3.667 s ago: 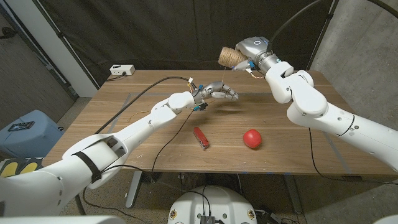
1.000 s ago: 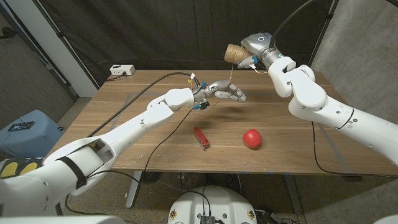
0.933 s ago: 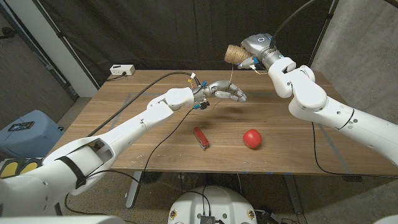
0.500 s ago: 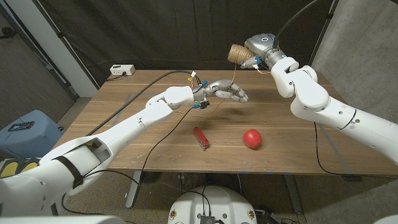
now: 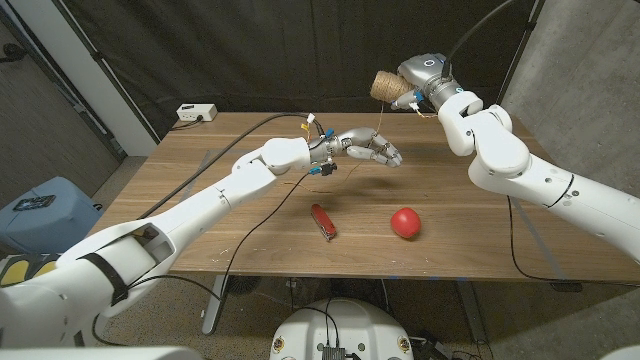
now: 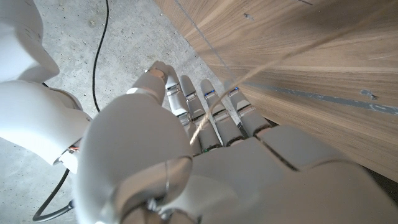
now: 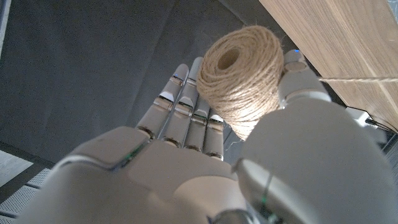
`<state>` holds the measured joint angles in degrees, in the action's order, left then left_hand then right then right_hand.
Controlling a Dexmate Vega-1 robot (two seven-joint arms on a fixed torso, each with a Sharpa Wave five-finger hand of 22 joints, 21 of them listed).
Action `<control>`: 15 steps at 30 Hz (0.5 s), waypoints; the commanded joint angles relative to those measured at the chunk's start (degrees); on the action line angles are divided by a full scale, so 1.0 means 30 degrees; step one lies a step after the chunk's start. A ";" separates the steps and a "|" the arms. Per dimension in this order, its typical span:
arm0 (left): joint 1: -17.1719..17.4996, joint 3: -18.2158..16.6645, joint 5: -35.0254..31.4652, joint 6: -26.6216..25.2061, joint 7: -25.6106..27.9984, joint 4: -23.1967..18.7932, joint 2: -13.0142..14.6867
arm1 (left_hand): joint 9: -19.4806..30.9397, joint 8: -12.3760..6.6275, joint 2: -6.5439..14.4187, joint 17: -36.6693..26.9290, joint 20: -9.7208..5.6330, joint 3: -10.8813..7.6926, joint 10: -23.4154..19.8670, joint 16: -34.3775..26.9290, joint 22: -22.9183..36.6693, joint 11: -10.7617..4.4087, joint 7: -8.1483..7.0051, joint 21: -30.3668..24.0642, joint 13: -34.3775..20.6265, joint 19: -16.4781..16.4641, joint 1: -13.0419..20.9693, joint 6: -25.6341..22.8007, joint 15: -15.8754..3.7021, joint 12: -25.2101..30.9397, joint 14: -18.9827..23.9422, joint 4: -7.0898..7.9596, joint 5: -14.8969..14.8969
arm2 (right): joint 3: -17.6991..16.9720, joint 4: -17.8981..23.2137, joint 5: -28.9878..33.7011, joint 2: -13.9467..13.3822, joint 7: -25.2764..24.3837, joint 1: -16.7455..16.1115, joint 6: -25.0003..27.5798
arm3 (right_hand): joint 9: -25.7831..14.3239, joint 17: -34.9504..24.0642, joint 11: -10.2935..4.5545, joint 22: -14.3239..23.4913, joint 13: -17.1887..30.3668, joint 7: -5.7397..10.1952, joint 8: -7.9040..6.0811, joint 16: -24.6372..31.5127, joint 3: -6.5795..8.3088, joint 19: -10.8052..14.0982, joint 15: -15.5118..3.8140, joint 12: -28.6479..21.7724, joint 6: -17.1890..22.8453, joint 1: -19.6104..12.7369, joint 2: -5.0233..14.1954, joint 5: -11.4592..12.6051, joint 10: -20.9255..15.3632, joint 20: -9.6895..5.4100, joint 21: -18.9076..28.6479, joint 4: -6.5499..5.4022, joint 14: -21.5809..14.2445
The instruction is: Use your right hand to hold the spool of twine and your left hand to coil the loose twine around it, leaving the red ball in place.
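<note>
Fingers (image 7: 186,118) of the right hand (image 5: 415,80) were wrapped around the spool of twine (image 5: 384,86), holding it in the air above the far edge of the desk (image 5: 220,190). A strand of twine (image 5: 378,122) ran down from the spool to the left hand (image 5: 362,148), whose fingers (image 6: 211,115) were bent toward the thumb with the strand passing between them. Nearer than those fingers, the red ball (image 5: 404,222) and a red pocket knife (image 5: 323,220) lay on the desk, well apart.

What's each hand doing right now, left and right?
Left hand: holds the loose twine, which runs over its fingers.
Right hand: grips the spool of twine, raised above the table's far edge.
</note>
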<state>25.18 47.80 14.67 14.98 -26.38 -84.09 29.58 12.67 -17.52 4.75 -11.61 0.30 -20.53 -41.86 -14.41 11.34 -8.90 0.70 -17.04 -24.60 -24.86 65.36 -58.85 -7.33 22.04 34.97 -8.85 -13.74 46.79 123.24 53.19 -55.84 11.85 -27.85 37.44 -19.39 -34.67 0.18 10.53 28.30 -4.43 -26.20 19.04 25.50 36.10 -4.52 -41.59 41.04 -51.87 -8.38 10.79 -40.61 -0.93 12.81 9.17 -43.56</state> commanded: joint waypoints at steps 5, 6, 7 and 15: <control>-0.0176 -0.0150 0.0587 0.0321 -0.1053 -0.0536 0.0333 | 0.0040 0.0025 0.0008 -0.0037 0.0037 0.0053 -0.0082 0.0074 0.0041 0.0091 0.0096 -0.0068 -0.0091 -0.0036 -0.0134 -0.0041 0.0107 0.0026 0.0134 0.0028 -0.0083 | 0.0518 -0.0632 0.0102 0.0350 0.0117 0.0245 -0.0569 | -0.0043 -0.0100 -0.1201 0.0028 0.0121 0.2030 -0.0116 -0.0027 0.0049 0.0077 -0.2103 -0.0166 0.2130 -0.1241 0.1471 0.0075 -0.1190 -0.0070 0.0056 -0.0081 -0.0185; -0.0187 -0.0169 0.0671 0.0336 -0.1142 -0.0566 0.0340 | 0.0045 0.0023 0.0020 -0.0035 0.0034 0.0046 -0.0068 0.0079 0.0042 0.0106 0.0086 -0.0068 -0.0098 -0.0032 -0.0140 -0.0043 0.0107 0.0019 0.0140 0.0033 -0.0086 | 0.0532 -0.0675 0.0075 0.0370 0.0135 0.0258 -0.0591 | -0.0037 -0.0121 -0.1254 0.0028 0.0133 0.2019 -0.0109 -0.0022 0.0038 0.0084 -0.2107 -0.0167 0.2119 -0.1226 0.1489 0.0073 -0.1182 -0.0078 0.0058 -0.0096 -0.0177; -0.0182 -0.0198 0.0776 0.0307 -0.1218 -0.0630 0.0353 | 0.0045 0.0033 0.0017 -0.0036 0.0041 0.0052 -0.0095 0.0080 0.0042 0.0077 0.0094 -0.0070 -0.0105 -0.0033 -0.0157 -0.0025 0.0109 0.0028 0.0149 0.0039 -0.0086 | 0.0555 -0.0713 0.0080 0.0381 0.0132 0.0262 -0.0610 | -0.0044 -0.0124 -0.1246 0.0028 0.0124 0.2031 -0.0115 -0.0025 0.0037 0.0079 -0.2102 -0.0161 0.2119 -0.1253 0.1470 0.0073 -0.1188 -0.0078 0.0055 -0.0074 -0.0181; -0.0310 -0.0319 0.1070 0.0204 -0.1653 -0.0892 0.0404 | 0.0071 0.0024 0.0031 -0.0042 0.0038 0.0047 -0.0086 0.0091 0.0043 0.0126 0.0073 -0.0091 -0.0140 -0.0064 -0.0174 -0.0039 0.0091 0.0013 0.0182 0.0035 -0.0094 | 0.0651 -0.1000 -0.0049 0.0518 0.0173 0.0254 -0.0561 | -0.0034 -0.0194 -0.1270 0.0028 0.0146 0.2055 -0.0120 -0.0033 0.0006 0.0110 -0.2099 -0.0157 0.2119 -0.1234 0.1517 0.0067 -0.1195 -0.0105 0.0061 -0.0098 -0.0200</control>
<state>24.71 47.27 16.66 15.73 -29.59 -85.79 30.50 12.67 -17.52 4.75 -11.61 0.30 -20.54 -41.86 -14.19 11.34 -8.89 0.70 -17.04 -24.86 -24.86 65.36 -58.85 -6.94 22.05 35.21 -8.85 -13.74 48.21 121.43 53.51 -54.87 12.19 -27.23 36.03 -19.24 -34.93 0.18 10.53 28.60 -4.41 -26.29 19.04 25.50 36.10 -4.59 -41.87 41.03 -51.66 -8.18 10.75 -40.61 -0.93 12.81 9.17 -43.85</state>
